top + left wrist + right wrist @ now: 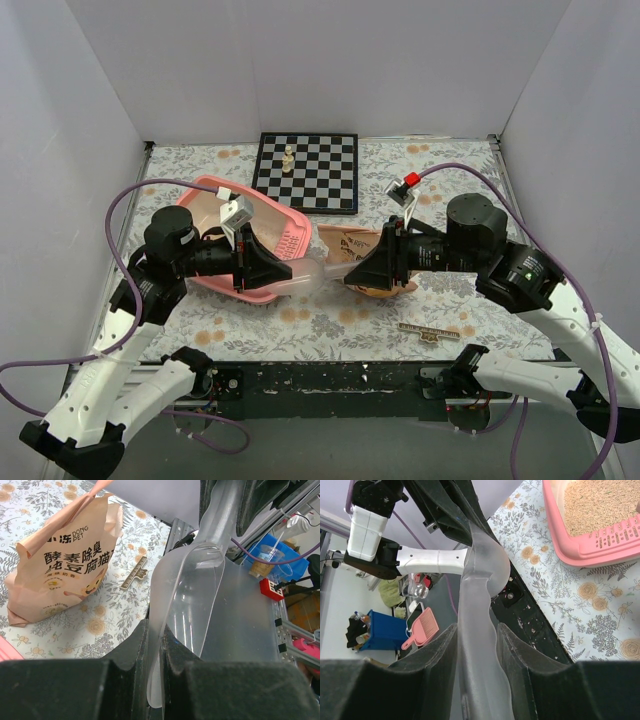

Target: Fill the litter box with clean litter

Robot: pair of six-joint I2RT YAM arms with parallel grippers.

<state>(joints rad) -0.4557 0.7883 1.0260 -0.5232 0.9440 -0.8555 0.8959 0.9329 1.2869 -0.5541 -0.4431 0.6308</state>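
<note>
Left gripper (pixel 155 647), right gripper (pixel 477 645) clamp 1 scoop (pixel 192 605) — litter (pixel 592 505) in litter box (pixel 580 556).

A chessboard (pixel 305 172) lies beyond a tan printed bag (pixel 60 570) and clear scoop (pixel 190 605).

You can pass along the near bench (pixel 300 320); a flat tag (pixel 428 332) lies there at right. The scoop (pixel 312 272), bag (pixel 350 243) and chessboard (pixel 307 172) bar the centre; the litter box (pixel 288 238) fills the left.

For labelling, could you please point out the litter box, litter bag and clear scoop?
litter box (pixel 572 555): right wrist view, pink rim.
litter bag (pixel 65 565): left wrist view, printed front.
clear scoop (pixel 190 610): left wrist view, bowl.
</note>
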